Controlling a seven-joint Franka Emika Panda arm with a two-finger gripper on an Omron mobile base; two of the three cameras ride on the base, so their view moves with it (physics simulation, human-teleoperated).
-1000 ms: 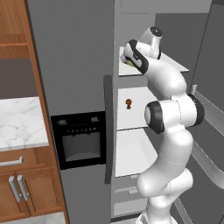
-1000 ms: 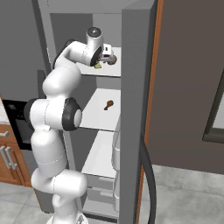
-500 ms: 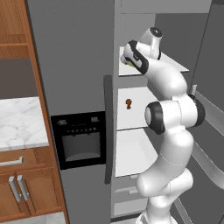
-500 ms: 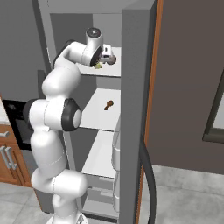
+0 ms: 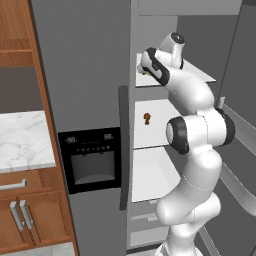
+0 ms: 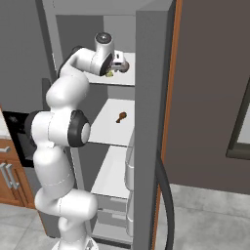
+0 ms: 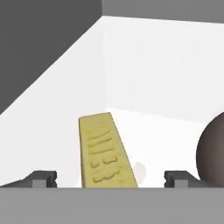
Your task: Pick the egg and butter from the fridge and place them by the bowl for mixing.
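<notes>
Butter [image 7: 105, 151] is counted as one stick and the egg [image 7: 213, 151] as one ball, both on the top shelf [image 6: 124, 78] of the fridge [image 5: 85, 65]. One small brown stalked item [image 5: 147, 118] is seen on the shelf below. The butter lies lengthwise between the fingertips [image 7: 41, 177] of the tool [image 7: 111, 178], nearer the left one; the egg sits just beyond the right tip. The tool is spread wide, with nothing grasped and no contact seen with either thing.
</notes>
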